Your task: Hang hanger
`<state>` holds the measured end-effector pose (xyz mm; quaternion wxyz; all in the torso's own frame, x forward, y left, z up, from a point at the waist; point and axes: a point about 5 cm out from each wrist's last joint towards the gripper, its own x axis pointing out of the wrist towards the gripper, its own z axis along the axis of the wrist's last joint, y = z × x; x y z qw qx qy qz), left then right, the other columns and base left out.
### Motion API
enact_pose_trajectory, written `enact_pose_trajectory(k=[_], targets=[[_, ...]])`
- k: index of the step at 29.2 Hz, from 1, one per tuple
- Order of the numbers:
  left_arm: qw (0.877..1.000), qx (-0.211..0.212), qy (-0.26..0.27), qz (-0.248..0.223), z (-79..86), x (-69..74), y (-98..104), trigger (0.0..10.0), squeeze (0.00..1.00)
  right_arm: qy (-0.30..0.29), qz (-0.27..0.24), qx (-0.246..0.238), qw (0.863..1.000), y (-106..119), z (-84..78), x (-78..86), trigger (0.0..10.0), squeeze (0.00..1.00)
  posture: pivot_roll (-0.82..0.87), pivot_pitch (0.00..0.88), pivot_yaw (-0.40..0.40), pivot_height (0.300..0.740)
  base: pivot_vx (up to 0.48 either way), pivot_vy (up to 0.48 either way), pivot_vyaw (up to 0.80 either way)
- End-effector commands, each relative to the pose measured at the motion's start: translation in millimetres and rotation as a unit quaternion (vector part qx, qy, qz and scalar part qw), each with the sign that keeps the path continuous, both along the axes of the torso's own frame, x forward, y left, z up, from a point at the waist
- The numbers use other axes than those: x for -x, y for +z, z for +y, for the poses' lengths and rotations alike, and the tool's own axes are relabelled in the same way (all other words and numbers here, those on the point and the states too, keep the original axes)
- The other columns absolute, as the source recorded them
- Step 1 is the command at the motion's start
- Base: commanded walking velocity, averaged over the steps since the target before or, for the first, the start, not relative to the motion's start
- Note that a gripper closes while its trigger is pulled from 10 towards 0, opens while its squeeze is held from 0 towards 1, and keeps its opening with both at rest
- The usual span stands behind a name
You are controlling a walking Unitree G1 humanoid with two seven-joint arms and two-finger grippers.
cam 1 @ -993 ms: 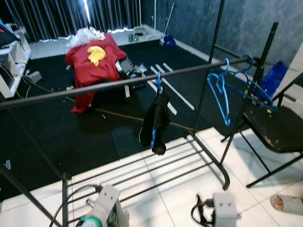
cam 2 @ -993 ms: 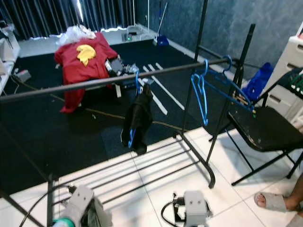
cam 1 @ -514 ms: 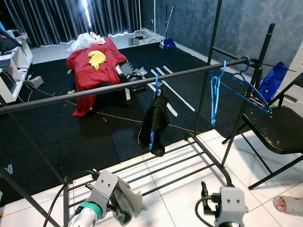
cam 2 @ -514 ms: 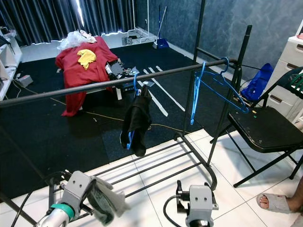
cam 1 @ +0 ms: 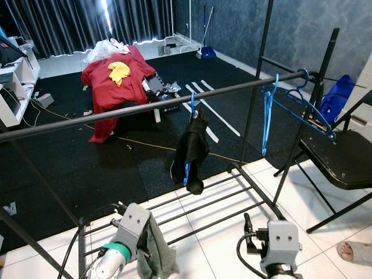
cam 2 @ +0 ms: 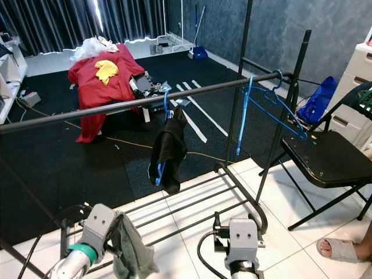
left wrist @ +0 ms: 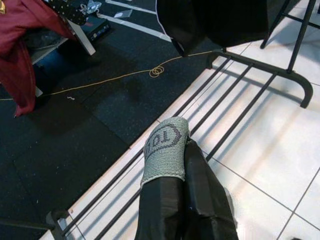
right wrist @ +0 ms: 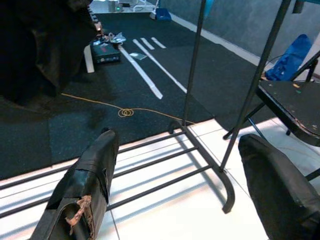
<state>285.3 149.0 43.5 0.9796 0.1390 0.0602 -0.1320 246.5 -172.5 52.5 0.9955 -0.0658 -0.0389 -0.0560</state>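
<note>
1. Left eye view shows a black metal clothes rack with a long horizontal rail (cam 1: 151, 106) crossing the scene, its lower bars standing on white floor tiles (cam 1: 325, 209) at the edge of a black carpet.
2. On that rail hangs a dark garment on a blue plastic hanger (cam 1: 191, 148), near the middle.
3. Further toward the robot's right, an empty blue plastic hanger (cam 1: 267, 119) hangs from the rail, seen nearly edge-on.
4. Just beside it, another blue hanger (cam 1: 303, 103) hooks near the rack's right upright and tilts down toward a black folding chair (cam 1: 340, 160).
5. The left claw (left wrist: 172, 152) is low in front of the rack, above its bottom bars; its fingers are closed together, with a grey-green cloth (left wrist: 164, 148) bearing a dark printed mark clamped over one fingertip.
6. In the eye views that same cloth (cam 1: 154, 256) droops from the left wrist.
7. The right claw (right wrist: 175, 165) is also low, its two black fingers spread wide apart and holding nothing; one finger's (right wrist: 82, 187) padding is torn.
8. Back on the carpet, a red cloth with a yellow item on top (cam 1: 113, 78) drapes over a low object.
9. A person's foot in a grey slipper (cam 2: 343, 249) rests on the tiles at the right edge.
</note>
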Motion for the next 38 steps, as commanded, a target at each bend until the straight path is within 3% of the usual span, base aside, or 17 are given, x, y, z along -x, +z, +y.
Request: enact_pose_trajectory(k=[1, 29, 38], targets=[[1.0, -0.003, 0.009, 0.012, 5.0, 3.7, -5, 10.0, 0.0, 0.001, 0.006, -0.004, 1.0, -1, 1.5, 0.9, 10.0, 0.0, -0.32, 0.037, 0.12, 0.74, 0.0, 0.0, 0.0], [0.998, -0.014, -0.006, 0.058, -0.4, 6.9, -15, 10.0, 0.0, 0.011, 0.023, -0.001, 1.0, -3, 3.8, 1.8, 10.0, 0.0, -0.33, 0.034, 0.121, 0.74, 0.0, 0.0, 0.0], [0.998, -0.015, 0.002, 0.054, -0.3, 6.1, -13, 10.0, 0.0, 0.015, 0.024, -0.001, 1.0, -3, 4.9, 2.2, 10.0, 0.0, -0.32, 0.041, 0.12, 0.74, 0.0, 0.0, 0.0]])
